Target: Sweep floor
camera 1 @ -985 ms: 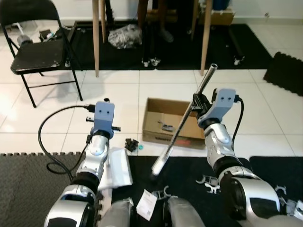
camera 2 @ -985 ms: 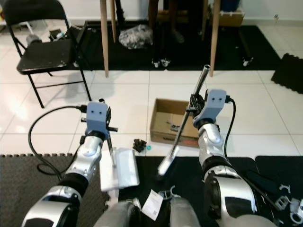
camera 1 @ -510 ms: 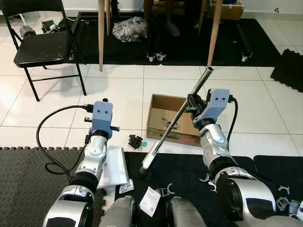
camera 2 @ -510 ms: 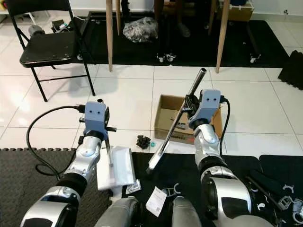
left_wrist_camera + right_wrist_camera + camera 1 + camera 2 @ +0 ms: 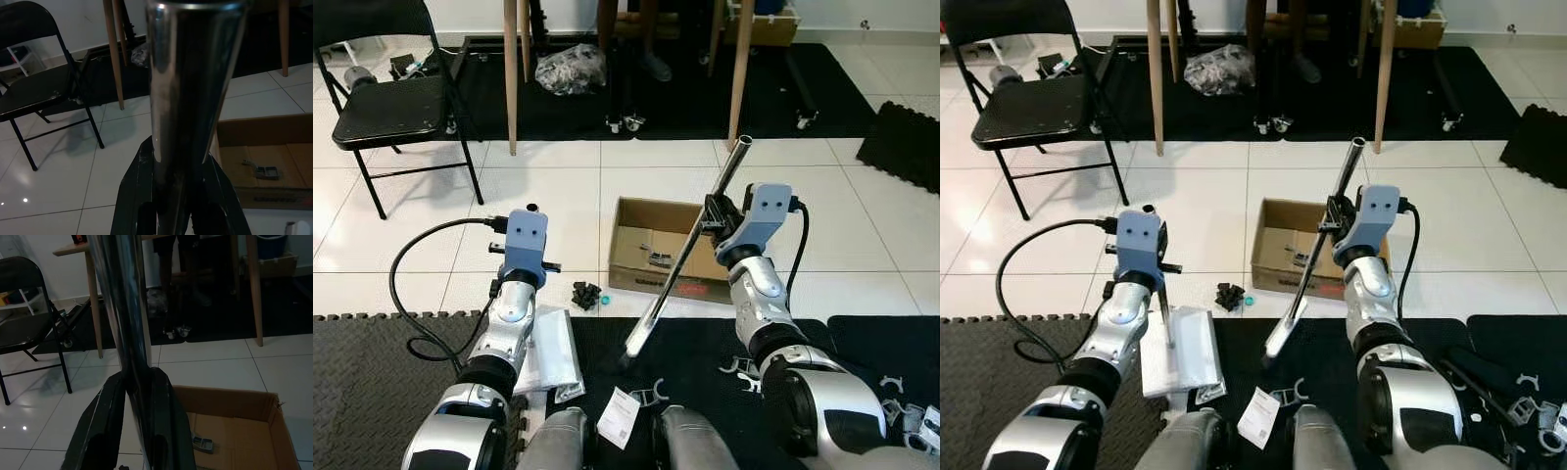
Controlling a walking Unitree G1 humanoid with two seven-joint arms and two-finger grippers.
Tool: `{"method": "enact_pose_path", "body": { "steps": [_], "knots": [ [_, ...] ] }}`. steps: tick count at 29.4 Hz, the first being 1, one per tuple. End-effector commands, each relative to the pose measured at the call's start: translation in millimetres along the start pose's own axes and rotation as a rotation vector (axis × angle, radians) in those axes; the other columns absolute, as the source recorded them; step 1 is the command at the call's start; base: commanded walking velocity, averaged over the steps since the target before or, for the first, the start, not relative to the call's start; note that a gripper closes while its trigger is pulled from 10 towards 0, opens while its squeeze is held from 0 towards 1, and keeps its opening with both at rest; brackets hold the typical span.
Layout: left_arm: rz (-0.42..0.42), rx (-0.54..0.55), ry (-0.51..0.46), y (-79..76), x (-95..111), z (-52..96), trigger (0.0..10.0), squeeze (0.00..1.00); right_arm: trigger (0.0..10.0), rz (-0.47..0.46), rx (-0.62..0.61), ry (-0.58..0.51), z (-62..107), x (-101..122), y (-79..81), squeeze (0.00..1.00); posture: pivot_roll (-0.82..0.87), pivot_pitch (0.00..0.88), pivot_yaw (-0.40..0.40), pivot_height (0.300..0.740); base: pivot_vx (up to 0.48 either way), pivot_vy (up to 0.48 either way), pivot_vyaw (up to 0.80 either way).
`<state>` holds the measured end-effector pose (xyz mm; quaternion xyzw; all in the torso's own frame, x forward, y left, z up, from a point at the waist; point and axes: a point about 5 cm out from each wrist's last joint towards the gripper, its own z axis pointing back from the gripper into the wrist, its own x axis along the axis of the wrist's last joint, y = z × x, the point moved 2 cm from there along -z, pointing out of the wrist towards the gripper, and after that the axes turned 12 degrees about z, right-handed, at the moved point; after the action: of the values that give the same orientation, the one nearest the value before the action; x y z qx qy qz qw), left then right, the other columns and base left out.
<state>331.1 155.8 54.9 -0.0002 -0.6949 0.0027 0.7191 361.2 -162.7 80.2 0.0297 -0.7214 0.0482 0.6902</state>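
Left eye view: right end effector [image 5: 715, 217] is gripping broom handle [image 5: 690, 257] beside cardboard box [image 5: 651, 253]; left end effector [image 5: 536, 294] is clamping dustpan [image 5: 551, 350] handle w/ 2 fingers.

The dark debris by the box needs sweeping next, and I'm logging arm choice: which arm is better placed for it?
Right, probably. The right tool is shut on the broom handle, whose lower end sits beside the dark debris. The left tool holds the white dustpan, lying flat to receive.

The broom handle [image 5: 690, 253] has swung its lower end rightward again.
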Motion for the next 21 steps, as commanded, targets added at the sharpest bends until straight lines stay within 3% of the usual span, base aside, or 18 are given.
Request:
{"method": "enact_pose_path", "body": {
  "steps": [1,11,16,21],
  "knots": [
    [-0.016,-0.011,-0.028,-0.8,8,-3.3,10.0,0.00,10.0,0.000,-0.003,-0.027,-4.3,8,-1.9,0.00,0.00,0.033,0.014,0.740,0.000,0.000,0.00],
    [-0.023,-0.007,-0.032,2.2,14,-9.5,10.0,0.00,10.0,0.043,0.007,-0.022,-14.2,21,-8.3,0.00,-0.01,0.034,0.015,0.740,0.000,0.000,0.00],
    [-0.019,-0.004,-0.059,5.2,26,-17.2,10.0,0.00,10.0,0.043,-0.028,-0.078,-26.2,47,-26.2,0.00,-0.01,0.032,0.017,0.740,0.000,0.000,0.00],
    [-0.021,-0.003,-0.065,5.9,30,-20.1,10.0,0.00,10.0,0.064,-0.025,-0.104,-34.8,65,-31.0,0.00,-0.01,0.027,0.017,0.740,0.000,0.000,0.00]
  ]
}}
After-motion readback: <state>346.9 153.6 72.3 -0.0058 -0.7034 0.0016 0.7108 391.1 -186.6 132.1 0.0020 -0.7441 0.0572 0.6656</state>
